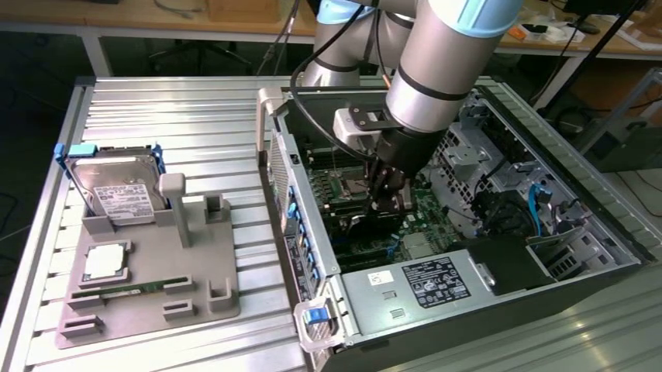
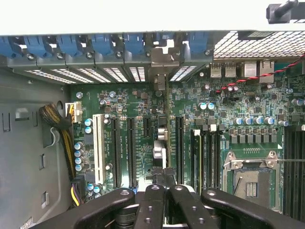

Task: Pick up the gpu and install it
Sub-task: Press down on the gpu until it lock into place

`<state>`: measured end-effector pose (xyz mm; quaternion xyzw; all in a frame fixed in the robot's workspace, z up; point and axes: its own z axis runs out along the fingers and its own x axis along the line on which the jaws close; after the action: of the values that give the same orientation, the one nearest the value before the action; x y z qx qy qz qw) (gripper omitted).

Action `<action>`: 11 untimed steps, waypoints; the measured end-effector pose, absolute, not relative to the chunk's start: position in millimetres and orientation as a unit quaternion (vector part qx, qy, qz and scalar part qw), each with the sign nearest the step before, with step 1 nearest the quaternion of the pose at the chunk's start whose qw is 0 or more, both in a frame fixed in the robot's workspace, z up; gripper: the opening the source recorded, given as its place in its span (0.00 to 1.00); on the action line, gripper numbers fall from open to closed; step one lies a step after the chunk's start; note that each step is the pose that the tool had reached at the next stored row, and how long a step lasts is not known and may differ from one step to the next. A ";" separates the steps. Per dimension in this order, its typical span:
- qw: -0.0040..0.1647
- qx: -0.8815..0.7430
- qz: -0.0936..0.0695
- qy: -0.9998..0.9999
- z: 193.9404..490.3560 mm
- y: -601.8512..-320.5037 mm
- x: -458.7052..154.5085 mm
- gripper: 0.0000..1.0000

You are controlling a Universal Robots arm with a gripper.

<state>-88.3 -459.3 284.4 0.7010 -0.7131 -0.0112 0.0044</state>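
My gripper [image 1: 385,203] is down inside the open computer case [image 1: 310,256], over the green motherboard [image 2: 128,102]. Its black fingers [image 2: 155,191] are shut on the gpu [image 2: 160,143], a thin card seen edge-on in the wrist view. The card stands upright along an expansion slot between the long black slots. Its pale metal bracket [image 2: 161,64] reaches the case's rear slot openings under the blue clips [image 2: 133,45]. In the exterior view the card is a dark shape [image 1: 364,226] just below the fingers. Whether it is fully down in the slot I cannot tell.
On the exterior view's left, a grey fixture [image 1: 155,287] holds a silver hard drive [image 1: 119,194], a processor [image 1: 105,262] and a green memory stick [image 1: 135,291]. Inside the case are an empty processor socket [image 2: 250,179], a power supply [image 1: 429,283], cables [image 2: 55,121] and drive cages [image 1: 486,155].
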 end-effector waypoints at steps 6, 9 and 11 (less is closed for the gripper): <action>0.005 0.701 -0.011 -0.713 284.4 -459.3 -88.4 0.11; 0.005 0.701 -0.012 -0.713 283.4 -459.2 -88.4 0.11; 0.005 0.701 -0.012 -0.713 279.2 -458.5 -89.1 0.11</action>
<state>-89.1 -458.5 279.2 0.7010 -0.7131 -0.0115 0.0047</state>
